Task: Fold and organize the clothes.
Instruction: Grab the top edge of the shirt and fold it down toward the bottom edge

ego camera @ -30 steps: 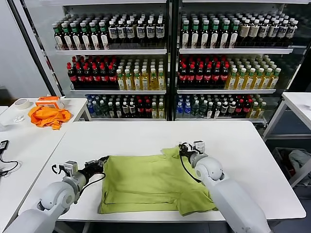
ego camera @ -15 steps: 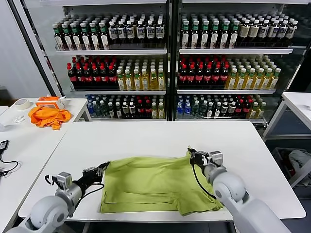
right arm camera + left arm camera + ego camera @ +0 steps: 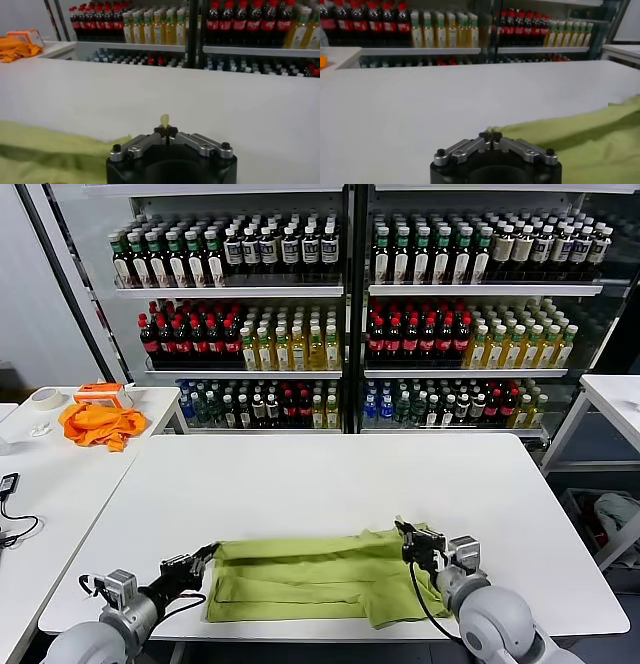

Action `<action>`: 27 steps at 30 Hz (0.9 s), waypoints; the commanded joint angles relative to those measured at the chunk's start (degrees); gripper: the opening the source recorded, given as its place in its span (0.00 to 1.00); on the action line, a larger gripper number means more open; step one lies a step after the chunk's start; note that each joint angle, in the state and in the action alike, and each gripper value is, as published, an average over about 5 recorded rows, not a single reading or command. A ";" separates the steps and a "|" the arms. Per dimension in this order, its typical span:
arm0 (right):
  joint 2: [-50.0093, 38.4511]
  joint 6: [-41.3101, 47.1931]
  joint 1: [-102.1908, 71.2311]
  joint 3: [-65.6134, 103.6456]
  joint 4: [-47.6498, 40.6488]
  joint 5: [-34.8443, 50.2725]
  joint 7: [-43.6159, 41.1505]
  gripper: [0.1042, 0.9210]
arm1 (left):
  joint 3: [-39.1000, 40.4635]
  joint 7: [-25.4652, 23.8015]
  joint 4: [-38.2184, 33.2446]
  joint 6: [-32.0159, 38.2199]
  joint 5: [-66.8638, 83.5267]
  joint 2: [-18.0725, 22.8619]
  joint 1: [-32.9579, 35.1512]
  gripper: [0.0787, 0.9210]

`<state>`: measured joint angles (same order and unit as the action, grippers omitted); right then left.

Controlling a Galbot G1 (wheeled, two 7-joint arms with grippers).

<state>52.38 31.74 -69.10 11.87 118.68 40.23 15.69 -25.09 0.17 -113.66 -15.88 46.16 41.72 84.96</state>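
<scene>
The lime yellow-green T-shirt (image 3: pixel 315 576) lies on the white table (image 3: pixel 330 474) near its front edge, folded into a long low band. My left gripper (image 3: pixel 205 552) is shut on the shirt's left upper corner; in the left wrist view (image 3: pixel 490 135) the green cloth (image 3: pixel 580 135) runs out from between its closed tips. My right gripper (image 3: pixel 405 532) is shut on the shirt's right upper corner; in the right wrist view (image 3: pixel 165 130) a small tip of green cloth (image 3: pixel 164 119) sticks out past the closed tips. No lettering shows.
A bright orange cloth (image 3: pixel 98 424) and a tape roll (image 3: pixel 44 397) lie on a side table at the far left. Shelves of drink bottles (image 3: pixel 340 314) stand behind the table. Another white table (image 3: pixel 615 399) is at the right.
Both grippers have pulled the shirt's far edge toward the front of the table, folding the back half over the front half. The shirt now looks much narrower front to back.
</scene>
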 commanded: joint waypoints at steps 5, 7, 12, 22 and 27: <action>-0.57 1.15 -3.99 1.19 1.16 -0.66 -0.32 0.00 | -0.69 -0.01 -0.97 -0.15 -1.91 0.13 3.20 0.00; -0.48 1.23 -4.32 1.21 0.80 -0.93 -0.63 0.02 | -0.57 0.51 -1.07 -1.15 -2.72 0.15 3.21 0.01; -0.33 1.33 -5.95 2.35 1.37 -1.09 -0.49 0.17 | -1.33 1.64 -2.14 -2.31 -3.36 0.35 3.92 0.12; 0.39 0.73 -14.57 10.57 9.55 -1.49 -2.03 0.52 | -1.42 13.49 -9.70 -3.02 2.64 3.02 3.96 0.46; 1.77 -0.39 -17.65 12.43 10.24 -4.73 -2.92 0.70 | 3.20 21.91 -9.58 -2.40 2.89 4.86 3.09 0.63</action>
<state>53.69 31.71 -81.97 20.33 125.63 37.33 13.54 -25.35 10.51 -120.40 -18.20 46.93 44.91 88.20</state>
